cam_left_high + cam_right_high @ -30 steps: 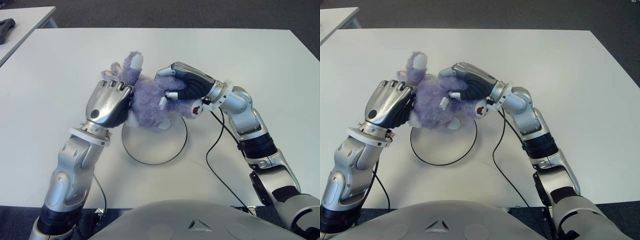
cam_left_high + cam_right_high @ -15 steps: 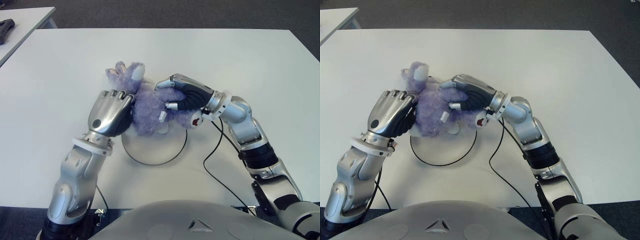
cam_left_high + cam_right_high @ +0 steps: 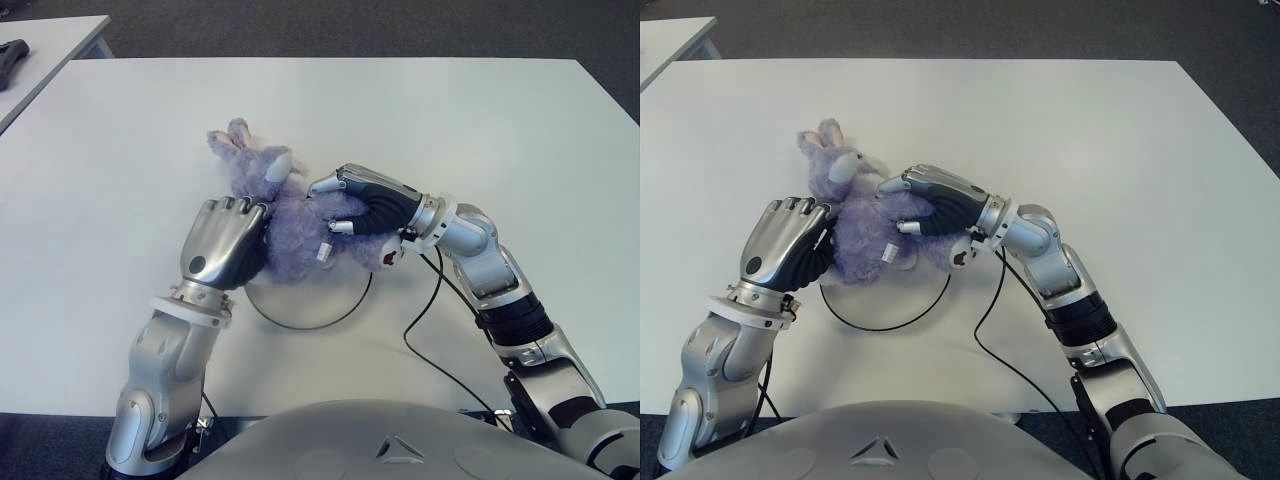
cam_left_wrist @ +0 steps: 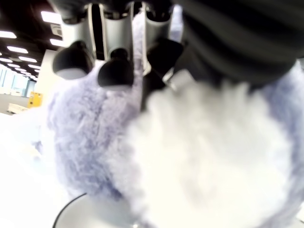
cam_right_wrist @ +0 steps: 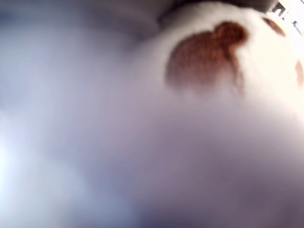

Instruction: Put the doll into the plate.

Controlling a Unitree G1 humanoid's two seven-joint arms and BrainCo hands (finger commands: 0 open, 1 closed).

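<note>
**Doll held over plate, release pending**

Purple plush doll (image 3: 283, 214) clasped from both sides: left robot hand (image 3: 222, 243) curled against one flank, right robot hand (image 3: 362, 203) wrapped over the other, fingers pressed into the fur. Body lying across the far rim of the white plate (image 3: 305, 300), head and ears reaching beyond it toward the far edge of the worktop (image 3: 520, 130); whether resting on the plate cannot be told. Placing step in hand, seemingly near its end. Next move likely: bring the doll nearer the worktop's near edge to centre it over the plate, lower, then open both hands evenly so nothing drags it off.
</note>
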